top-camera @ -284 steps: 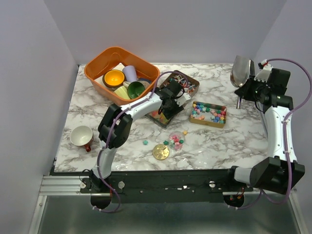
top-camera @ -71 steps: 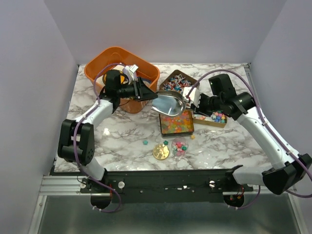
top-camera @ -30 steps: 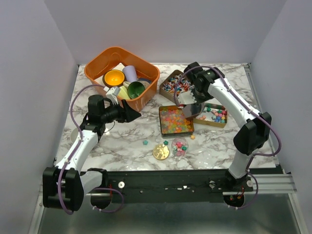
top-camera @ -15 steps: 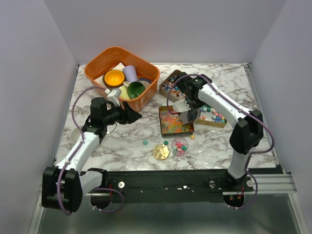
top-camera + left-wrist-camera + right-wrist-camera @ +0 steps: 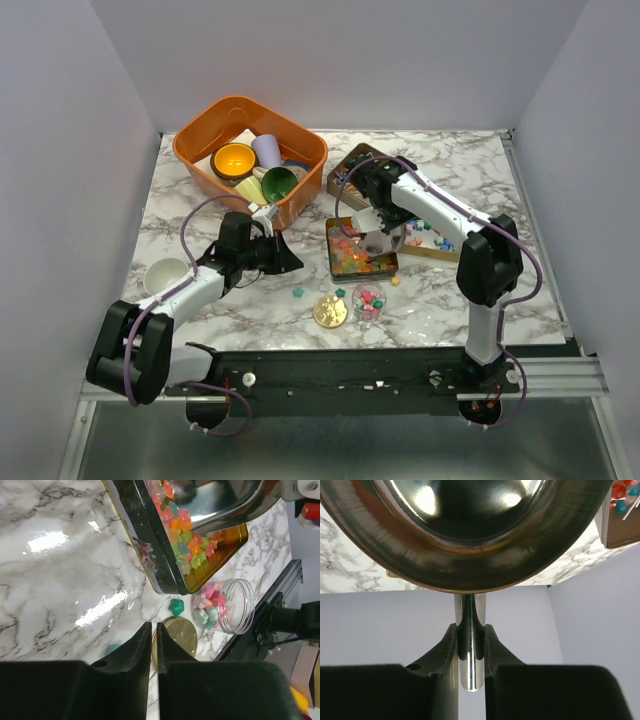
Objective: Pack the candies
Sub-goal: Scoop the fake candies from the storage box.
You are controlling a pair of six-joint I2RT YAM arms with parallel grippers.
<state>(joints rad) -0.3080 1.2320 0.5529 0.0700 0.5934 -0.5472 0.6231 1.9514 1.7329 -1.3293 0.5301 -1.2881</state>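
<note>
The right gripper is clenched on the handle of a steel scoop, whose bowl hangs low over a dark tin mid-table. That tin holds most of the candies in view: glossy orange, yellow, pink and green bits heaped against its wall. More candies sit in a clear jar just beside the tin's near corner, and a green one lies loose on the table between tin and jar, close to a gold disc. Two further tins of sweets stand behind and to the right, partly hidden by the right arm. The left gripper hovers low over bare marble left of the dark tin, its jaws drawn almost together on nothing. An orange bin of cups stands at the back left, and a white cup sits near the left edge.
</note>
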